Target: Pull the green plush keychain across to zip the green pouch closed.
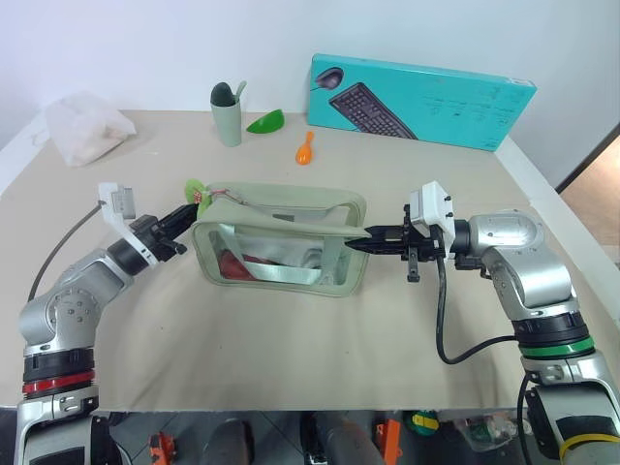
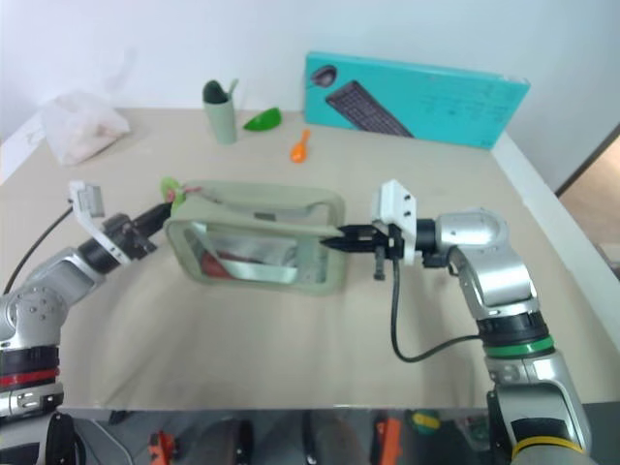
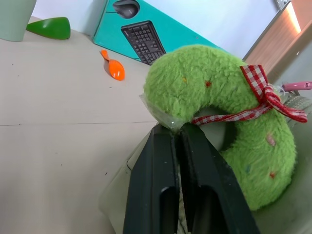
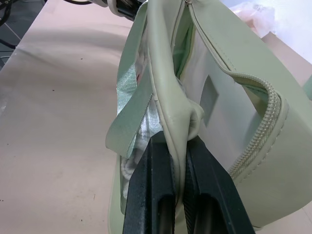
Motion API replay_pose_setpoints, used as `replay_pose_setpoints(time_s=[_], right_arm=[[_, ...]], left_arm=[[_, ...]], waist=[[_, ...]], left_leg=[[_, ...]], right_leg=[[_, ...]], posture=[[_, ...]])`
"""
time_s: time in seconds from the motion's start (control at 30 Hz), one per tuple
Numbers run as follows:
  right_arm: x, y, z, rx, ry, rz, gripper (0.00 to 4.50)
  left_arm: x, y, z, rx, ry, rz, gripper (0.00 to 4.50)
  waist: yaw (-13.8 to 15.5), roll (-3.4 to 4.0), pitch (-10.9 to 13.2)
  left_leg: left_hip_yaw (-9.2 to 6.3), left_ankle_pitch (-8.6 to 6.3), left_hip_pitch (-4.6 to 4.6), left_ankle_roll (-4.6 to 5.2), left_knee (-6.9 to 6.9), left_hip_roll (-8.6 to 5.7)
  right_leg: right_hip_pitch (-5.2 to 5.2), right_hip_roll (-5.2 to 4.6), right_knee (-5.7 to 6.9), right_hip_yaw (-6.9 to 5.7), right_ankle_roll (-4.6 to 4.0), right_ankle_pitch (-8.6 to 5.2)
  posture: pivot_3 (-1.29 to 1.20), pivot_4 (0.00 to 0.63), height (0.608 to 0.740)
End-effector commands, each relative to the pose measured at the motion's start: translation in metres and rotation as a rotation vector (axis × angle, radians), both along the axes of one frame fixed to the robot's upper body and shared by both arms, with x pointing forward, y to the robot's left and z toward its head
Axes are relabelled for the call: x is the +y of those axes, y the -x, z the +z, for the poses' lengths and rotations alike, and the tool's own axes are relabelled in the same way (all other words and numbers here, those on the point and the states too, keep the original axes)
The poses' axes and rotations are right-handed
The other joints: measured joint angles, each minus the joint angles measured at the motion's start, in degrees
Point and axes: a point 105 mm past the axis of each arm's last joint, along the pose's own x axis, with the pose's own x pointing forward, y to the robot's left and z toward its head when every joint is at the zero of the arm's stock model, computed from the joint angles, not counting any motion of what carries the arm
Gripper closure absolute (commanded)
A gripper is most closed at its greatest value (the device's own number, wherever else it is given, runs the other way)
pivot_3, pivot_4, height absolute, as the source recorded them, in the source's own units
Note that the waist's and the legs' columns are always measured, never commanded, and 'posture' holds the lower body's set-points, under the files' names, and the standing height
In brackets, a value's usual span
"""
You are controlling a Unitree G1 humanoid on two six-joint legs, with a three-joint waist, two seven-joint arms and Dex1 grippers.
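Tabletop (image 1: 291,339): beige, matte, running back to a white wall.

- Green pouch (image 1: 281,242), near the middle, standing on its base with the clear panel facing the near edge.
- White plastic bag (image 1: 87,126), crumpled, far left corner.
- Sage-green cup (image 1: 228,118), upright, toward the back.
- Glossy green leaf-shaped piece (image 1: 265,121), just beside the cup.
- Small orange spoon (image 1: 305,149), near the leaf piece.
- Teal keyboard box (image 1: 418,99), at the back edge, leaning toward the wall.

table (image 1: 291,358): beige cloth | wall (image 1: 145,39): plain white | floor (image 1: 596,199): wood, right | light: even
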Motion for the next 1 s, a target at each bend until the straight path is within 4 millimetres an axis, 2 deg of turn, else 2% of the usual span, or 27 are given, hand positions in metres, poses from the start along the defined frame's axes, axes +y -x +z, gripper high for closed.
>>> replay_pose_setpoints(time_s=[0.03, 0.17, 0.27, 0.37, 0.43, 0.57, 0.77, 0.8, 0.87, 0.93, 1.0], right_arm=[[0.001, 0.002, 0.008, -0.039, 0.001, 0.017, 4.5], [0.001, 0.002, 0.008, -0.04, 0.005, 0.02, 4.5], [0.002, 0.001, 0.008, -0.043, 0.005, 0.02, 4.5], [0.002, 0.001, 0.009, -0.043, 0.002, 0.02, 4.5], [0.002, 0.002, 0.008, -0.044, 0.0, 0.015, 4.5], [0.001, 0.002, 0.008, -0.043, -0.001, 0.009, 4.5], [-0.001, 0.003, 0.007, -0.041, -0.002, 0.002, 4.5], [-0.001, 0.003, 0.007, -0.041, -0.001, 0.003, 4.5], [0.0, 0.003, 0.008, -0.04, -0.001, 0.006, 4.5], [0.0, 0.003, 0.008, -0.042, -0.001, 0.01, 4.5], [0.001, 0.002, 0.009, -0.042, -0.001, 0.011, 4.5]], left_arm=[[-0.007, 0.004, 0.045, -0.181, -0.001, -0.011, 4.46], [-0.035, 0.013, 0.084, -0.299, -0.009, -0.121, 4.46], [-0.054, 0.022, 0.097, -0.341, -0.042, -0.21, 4.46], [-0.07, 0.026, 0.091, -0.321, -0.13, -0.277, 4.46], [-0.074, 0.024, 0.076, -0.276, -0.2, -0.289, 4.46], [-0.067, 0.015, 0.057, -0.206, -0.237, -0.258, 4.46], [-0.052, 0.004, 0.054, -0.172, -0.219, -0.167, 4.46], [-0.05, 0.003, 0.054, -0.167, -0.21, -0.159, 3.8], [-0.048, 0.003, 0.056, -0.162, -0.197, -0.156, 3.23], [-0.049, 0.006, 0.058, -0.171, -0.181, -0.172, 2.41], [-0.05, 0.01, 0.06, -0.181, -0.17, -0.185, 1.79]], waist=[[0.1, 0.0, 0.0], [0.3, -0.01, 0.0], [0.2, 0.0, 0.0], [0.2, 0.0, 0.0], [0.2, 0.0, 0.0], [0.3, 0.01, 0.0], [0.3, 0.02, 0.0], [0.3, 0.02, 0.0], [0.3, 0.02, 0.0], [0.3, 0.02, 0.0], [0.2, 0.02, 0.0]], left_leg=[[0.0, 0.0, -0.01, 0.0, 0.0, -0.01], [-0.01, 0.0, -0.07, 0.0, 0.08, -0.03], [0.01, 0.0, -0.05, 0.0, 0.08, -0.11], [0.03, 0.0, -0.04, 0.0, 0.07, -0.19], [0.01, 0.0, -0.04, 0.0, 0.07, -0.19], [-0.02, 0.01, -0.02, -0.02, 0.07, -0.23], [-0.01, 0.02, 0.0, -0.01, 0.08, -0.25], [-0.01, 0.02, 0.0, 0.0, 0.08, -0.25], [-0.01, 0.02, 0.0, 0.0, 0.09, -0.25], [-0.01, 0.02, -0.01, 0.0, 0.09, -0.24], [-0.01, 0.02, -0.01, 0.0, 0.08, -0.24]], right_leg=[[0.0, 0.0, 0.0, -0.01, 0.0, 0.0], [0.0, 0.0, 0.0, -0.04, 0.04, 0.02], [0.01, -0.08, 0.0, 0.03, 0.05, 0.03], [0.01, -0.12, 0.0, 0.08, 0.06, 0.03], [0.01, -0.12, 0.0, 0.06, 0.06, 0.03], [0.01, -0.05, 0.0, 0.03, 0.06, 0.03], [0.04, -0.11, 0.0, 0.04, 0.07, 0.04], [0.04, -0.12, 0.0, 0.04, 0.08, 0.04], [0.04, -0.13, 0.0, 0.03, 0.08, 0.04], [0.04, -0.14, 0.0, 0.04, 0.08, 0.05], [0.04, -0.14, 0.0, 0.04, 0.08, 0.04]], posture=[[0.0, 0.15, 0.74], [0.0, 0.15, 0.74], [0.0, 0.15, 0.74], [0.0, 0.15, 0.74], [0.0, 0.15, 0.74], [0.0, 0.15, 0.74], [0.0, 0.15, 0.74], [0.0, 0.15, 0.74], [0.0, 0.15, 0.74], [0.0, 0.15, 0.74], [0.0, 0.15, 0.74]])
